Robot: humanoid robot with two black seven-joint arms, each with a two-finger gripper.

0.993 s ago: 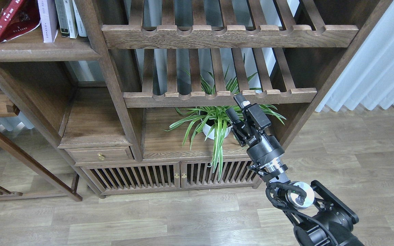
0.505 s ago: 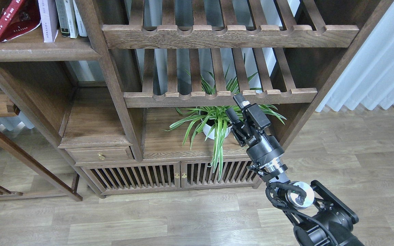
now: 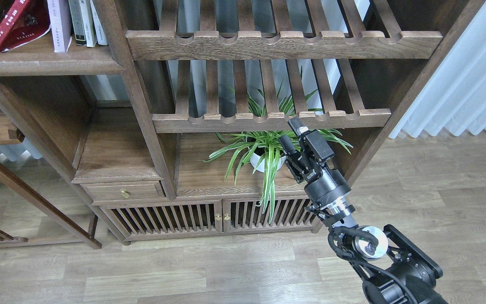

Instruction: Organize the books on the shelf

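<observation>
One arm is all you have in view, the right one, rising from the lower right corner. Your right pincer (image 3: 291,133) is held up in front of the potted plant (image 3: 264,154), its two fingers parted with nothing between them. Your books sit well apart from it, on the shelf (image 3: 49,63) at upper left: the red book (image 3: 15,23) leans tilted, and the white-lavender book (image 3: 59,25) stands upright just beside it.
</observation>
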